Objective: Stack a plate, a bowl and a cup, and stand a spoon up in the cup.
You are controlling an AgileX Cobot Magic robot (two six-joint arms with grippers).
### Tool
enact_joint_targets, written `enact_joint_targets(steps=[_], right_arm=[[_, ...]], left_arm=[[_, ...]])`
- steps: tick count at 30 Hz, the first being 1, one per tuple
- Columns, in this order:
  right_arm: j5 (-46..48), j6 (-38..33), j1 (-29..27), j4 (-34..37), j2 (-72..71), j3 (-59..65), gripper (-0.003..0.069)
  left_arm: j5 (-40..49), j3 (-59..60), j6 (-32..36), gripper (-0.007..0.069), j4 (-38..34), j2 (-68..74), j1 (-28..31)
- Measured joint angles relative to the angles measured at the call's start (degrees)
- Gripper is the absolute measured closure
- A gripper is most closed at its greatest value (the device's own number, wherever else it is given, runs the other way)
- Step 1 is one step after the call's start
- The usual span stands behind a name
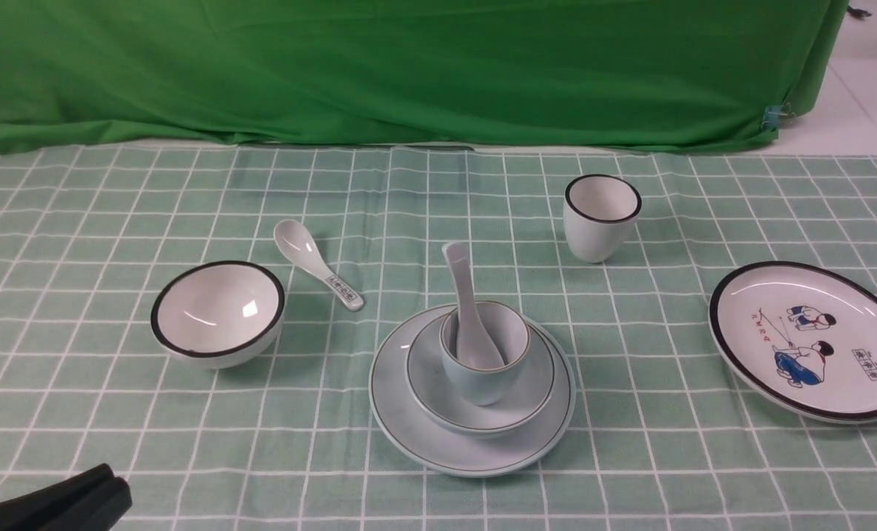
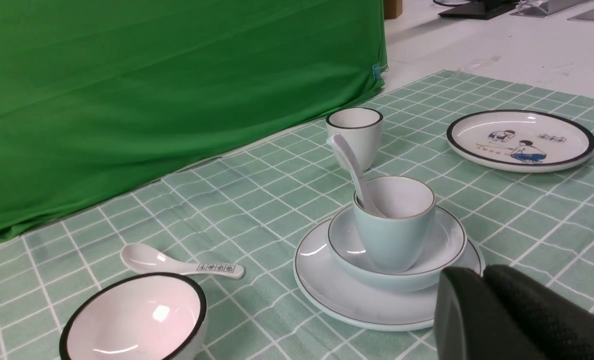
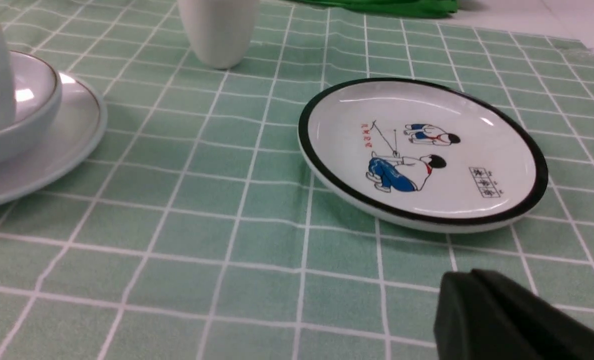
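In the middle of the table the pale blue-green plate (image 1: 408, 424) carries the shallow bowl (image 1: 427, 383), and the cup (image 1: 482, 376) stands in the bowl. The plain white spoon (image 1: 462, 295) stands in the cup, handle up and leaning back. The left wrist view shows the same stack: plate (image 2: 326, 295), bowl (image 2: 446, 240), cup (image 2: 394, 235), spoon (image 2: 349, 160). My left gripper (image 2: 481, 272) is shut and empty, low at the front left corner (image 1: 117, 483). My right gripper (image 3: 469, 275) is shut and empty, out of the front view, near the cartoon plate.
A black-rimmed white bowl (image 1: 218, 313) and a spoon with a patterned handle (image 1: 316, 271) lie left of the stack. A black-rimmed white cup (image 1: 601, 217) stands behind right. The cartoon plate (image 1: 810, 339) lies at the far right. A green curtain (image 1: 408, 66) hangs behind.
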Motion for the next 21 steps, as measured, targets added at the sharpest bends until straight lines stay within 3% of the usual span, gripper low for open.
enact_joint_targets(steps=[21], right_arm=[[0.3, 0.0, 0.0, 0.0, 0.0, 0.0, 0.0624]], left_arm=[[0.0, 0.1, 0.0, 0.0607, 0.0, 0.0, 0.0]])
